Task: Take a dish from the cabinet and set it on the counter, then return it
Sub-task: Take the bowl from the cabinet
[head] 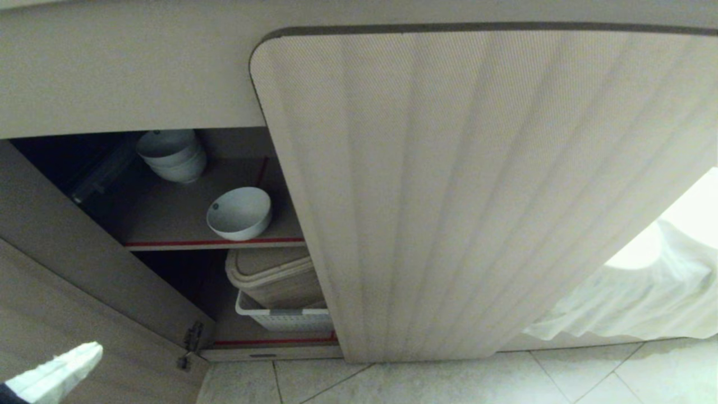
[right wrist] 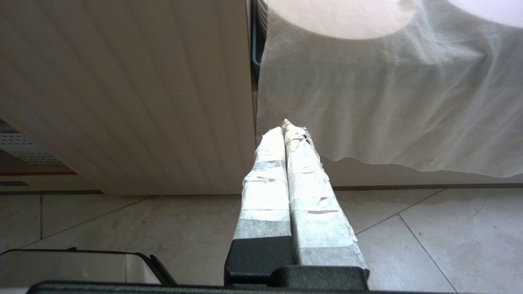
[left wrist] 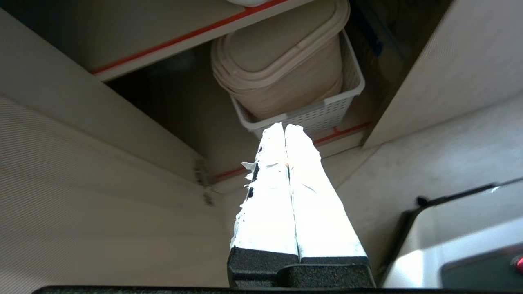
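Head view: dish (head: 239, 214) on cabinet (head: 482, 185) shelf

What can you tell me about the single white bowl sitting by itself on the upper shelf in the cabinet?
The bowl is plain white, round and deep-sided, smooth like glazed ceramic or plastic, with a small dark mark inside near its rim. It looks empty and sits tilted, opening facing up and outward. It rests near the front of the brown upper shelf, just behind the red edge strip, apart from the stack of bowls farther back. Nothing else touches it.
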`<state>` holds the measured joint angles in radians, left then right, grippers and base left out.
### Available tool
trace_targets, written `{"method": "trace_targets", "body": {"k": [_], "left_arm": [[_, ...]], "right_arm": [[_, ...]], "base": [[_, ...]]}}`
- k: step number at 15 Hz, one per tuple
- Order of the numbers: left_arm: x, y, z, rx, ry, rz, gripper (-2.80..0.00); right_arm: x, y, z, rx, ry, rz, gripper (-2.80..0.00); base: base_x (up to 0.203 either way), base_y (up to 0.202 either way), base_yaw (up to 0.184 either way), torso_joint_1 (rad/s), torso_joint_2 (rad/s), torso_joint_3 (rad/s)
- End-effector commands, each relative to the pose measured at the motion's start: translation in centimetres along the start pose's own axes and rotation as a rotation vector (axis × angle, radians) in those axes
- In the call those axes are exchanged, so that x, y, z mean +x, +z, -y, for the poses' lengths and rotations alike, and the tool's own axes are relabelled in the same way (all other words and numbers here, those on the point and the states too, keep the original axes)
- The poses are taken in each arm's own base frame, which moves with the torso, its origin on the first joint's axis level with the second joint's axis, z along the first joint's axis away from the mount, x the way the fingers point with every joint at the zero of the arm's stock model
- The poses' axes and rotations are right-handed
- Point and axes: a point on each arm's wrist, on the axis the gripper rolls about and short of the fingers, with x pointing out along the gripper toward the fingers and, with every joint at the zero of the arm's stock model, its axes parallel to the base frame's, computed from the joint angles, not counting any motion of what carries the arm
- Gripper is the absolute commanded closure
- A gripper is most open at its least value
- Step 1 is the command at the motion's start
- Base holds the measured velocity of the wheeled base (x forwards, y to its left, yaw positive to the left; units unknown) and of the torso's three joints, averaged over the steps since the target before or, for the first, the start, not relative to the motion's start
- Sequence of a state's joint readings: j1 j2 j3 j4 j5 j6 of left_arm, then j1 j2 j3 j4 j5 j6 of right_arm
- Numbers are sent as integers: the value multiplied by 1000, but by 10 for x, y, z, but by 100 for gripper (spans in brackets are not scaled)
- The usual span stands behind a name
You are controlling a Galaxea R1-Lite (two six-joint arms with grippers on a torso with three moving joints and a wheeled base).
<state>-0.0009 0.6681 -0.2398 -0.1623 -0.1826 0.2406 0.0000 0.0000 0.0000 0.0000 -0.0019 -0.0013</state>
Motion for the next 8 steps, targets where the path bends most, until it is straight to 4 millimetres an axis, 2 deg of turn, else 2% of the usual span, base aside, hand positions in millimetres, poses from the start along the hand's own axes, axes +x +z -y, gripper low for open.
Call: {"method": "trace_targets", "body": {"k": [1, 4, 8], "left_arm": [[26, 0, -5, -73, -19, -77, 0], [34, -11, -3, -198, -44, -130, 0], [43, -12, -3, -307, -51, -175, 0]], "right_arm": [[0, 0, 0, 0, 0, 0, 0], [0, 0, 0, 0, 0, 0, 0], [0, 0, 0, 0, 0, 0, 0]], "base": [[0, 0, 0, 0, 0, 0], [0, 0, 0, 0, 0, 0], [0, 0, 0, 0, 0, 0]]}}
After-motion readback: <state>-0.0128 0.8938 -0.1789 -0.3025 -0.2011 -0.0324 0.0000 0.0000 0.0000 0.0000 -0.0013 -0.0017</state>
